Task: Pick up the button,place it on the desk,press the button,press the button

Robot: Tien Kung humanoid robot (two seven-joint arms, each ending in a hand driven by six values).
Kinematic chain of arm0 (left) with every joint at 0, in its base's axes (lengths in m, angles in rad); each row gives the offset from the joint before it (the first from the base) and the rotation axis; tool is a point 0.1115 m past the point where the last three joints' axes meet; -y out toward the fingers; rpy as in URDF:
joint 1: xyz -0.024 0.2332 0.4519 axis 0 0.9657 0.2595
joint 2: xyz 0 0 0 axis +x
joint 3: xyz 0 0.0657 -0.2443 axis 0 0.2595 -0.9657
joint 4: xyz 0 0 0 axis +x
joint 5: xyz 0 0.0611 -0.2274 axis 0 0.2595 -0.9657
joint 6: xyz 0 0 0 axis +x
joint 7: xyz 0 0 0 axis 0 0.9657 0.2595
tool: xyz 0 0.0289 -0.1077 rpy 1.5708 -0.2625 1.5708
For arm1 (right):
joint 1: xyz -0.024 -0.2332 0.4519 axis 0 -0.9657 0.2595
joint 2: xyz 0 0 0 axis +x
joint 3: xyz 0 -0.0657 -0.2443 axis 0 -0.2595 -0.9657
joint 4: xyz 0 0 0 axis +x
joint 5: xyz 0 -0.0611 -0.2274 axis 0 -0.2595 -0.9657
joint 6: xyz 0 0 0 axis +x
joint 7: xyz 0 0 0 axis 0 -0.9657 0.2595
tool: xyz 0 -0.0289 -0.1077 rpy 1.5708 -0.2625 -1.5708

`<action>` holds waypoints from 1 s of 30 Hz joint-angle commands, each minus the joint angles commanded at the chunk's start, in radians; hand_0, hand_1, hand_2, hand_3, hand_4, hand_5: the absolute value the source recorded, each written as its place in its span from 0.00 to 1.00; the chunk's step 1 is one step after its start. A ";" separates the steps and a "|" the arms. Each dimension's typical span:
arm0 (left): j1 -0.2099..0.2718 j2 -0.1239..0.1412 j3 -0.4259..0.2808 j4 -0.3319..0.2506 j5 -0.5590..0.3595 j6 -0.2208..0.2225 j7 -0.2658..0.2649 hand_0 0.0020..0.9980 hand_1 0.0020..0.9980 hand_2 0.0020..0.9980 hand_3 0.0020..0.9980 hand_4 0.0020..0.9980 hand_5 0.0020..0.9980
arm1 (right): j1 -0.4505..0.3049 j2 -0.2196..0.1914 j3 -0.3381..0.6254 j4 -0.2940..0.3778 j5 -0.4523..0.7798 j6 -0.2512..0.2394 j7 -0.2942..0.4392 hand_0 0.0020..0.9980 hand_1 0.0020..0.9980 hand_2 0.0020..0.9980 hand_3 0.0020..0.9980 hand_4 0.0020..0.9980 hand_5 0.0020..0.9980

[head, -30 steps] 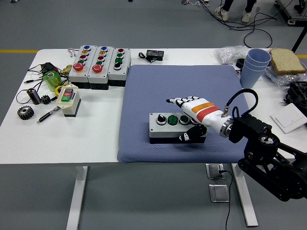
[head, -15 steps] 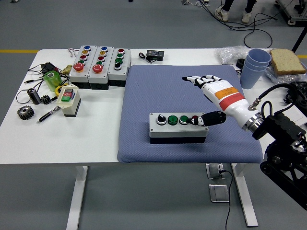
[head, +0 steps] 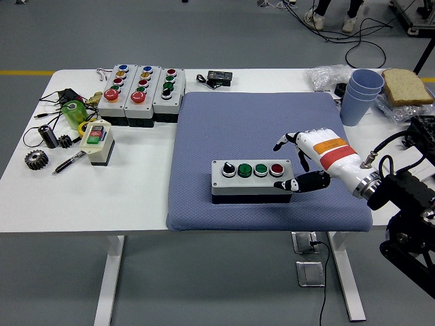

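The right robot hand (head: 304, 157) hovers at the right end of the button box (head: 251, 181), fingers curled in and holding nothing, its dark thumb just beside the box's corner; whether it touches is hard to tell. The box sits flat on the blue mat (head: 262, 129) on the tabletop (head: 146, 197), showing a black knob, two green buttons and one red. The stacked blue cups (head: 359, 95) stand far right, their contents hidden.
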 joint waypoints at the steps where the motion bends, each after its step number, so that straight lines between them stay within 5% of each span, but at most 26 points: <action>1: 0.000 0.000 0.001 0.000 -0.001 0.000 0.000 0.63 0.66 0.68 0.60 0.34 0.65 | 0.000 0.000 -0.001 -0.002 -0.001 0.004 -0.003 0.12 0.00 0.16 0.62 0.98 0.35; 30: -0.003 0.001 0.017 0.000 -0.014 0.000 -0.003 0.63 0.66 0.68 0.59 0.34 0.65 | 0.003 -0.008 -0.047 0.002 0.007 0.048 -0.020 0.13 0.00 0.17 0.61 0.97 0.38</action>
